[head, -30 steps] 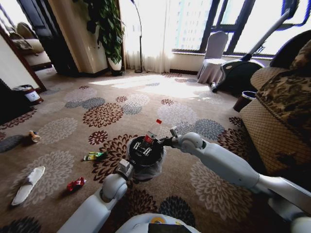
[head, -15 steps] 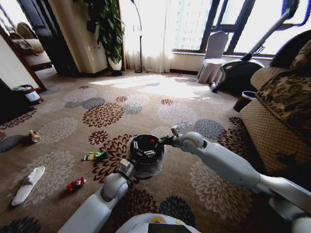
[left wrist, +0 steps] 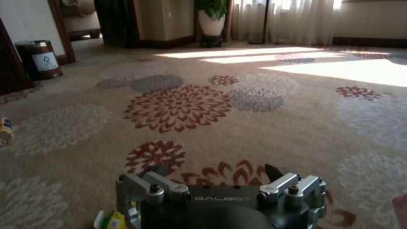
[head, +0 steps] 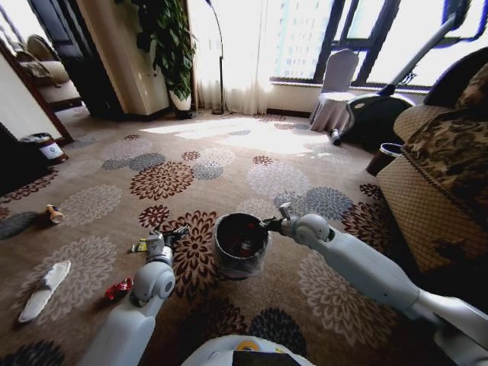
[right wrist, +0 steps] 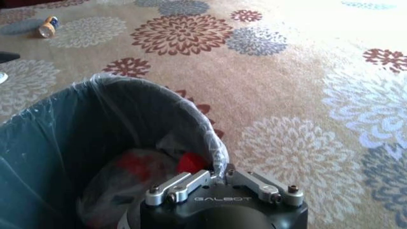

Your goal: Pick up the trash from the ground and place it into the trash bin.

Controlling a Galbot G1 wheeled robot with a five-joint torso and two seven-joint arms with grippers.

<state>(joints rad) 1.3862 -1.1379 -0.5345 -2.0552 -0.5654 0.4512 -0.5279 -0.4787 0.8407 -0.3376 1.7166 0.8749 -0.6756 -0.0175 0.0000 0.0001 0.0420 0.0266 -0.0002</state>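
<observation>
**Bin held at the rim, left gripper empty above the carpet**

The right wrist view looks at a slant into the trash bin (right wrist: 95,143): a clear plastic liner folded over the rim, dark walls, and a crumpled clear bottle with a red cap lying at the bottom. The head view gives the outside instead, a round bucket shape with a pale liner skirt, raised off the flowered carpet (head: 99,202).

The right gripper (right wrist: 219,179) sits at the bin's near rim with its metal fingers closed onto the lip, one inside the wall and one outside. In the head view the same gripper (head: 271,223) meets the bin's right edge.

The left gripper (head: 169,235) hangs out to the left of the bin, well apart from it. The left wrist view shows its fingers (left wrist: 156,183) spread wide with nothing between them. Just below and beside it lies a green-and-yellow wrapper (head: 143,245), flat and glossy, also peeking in at the edge of the left wrist view (left wrist: 111,220).

Farther to the left of that gripper are a crumpled red wrapper (head: 119,289), a flat white slipper (head: 44,290), and a small brown bottle (head: 52,214) on its side.
</observation>
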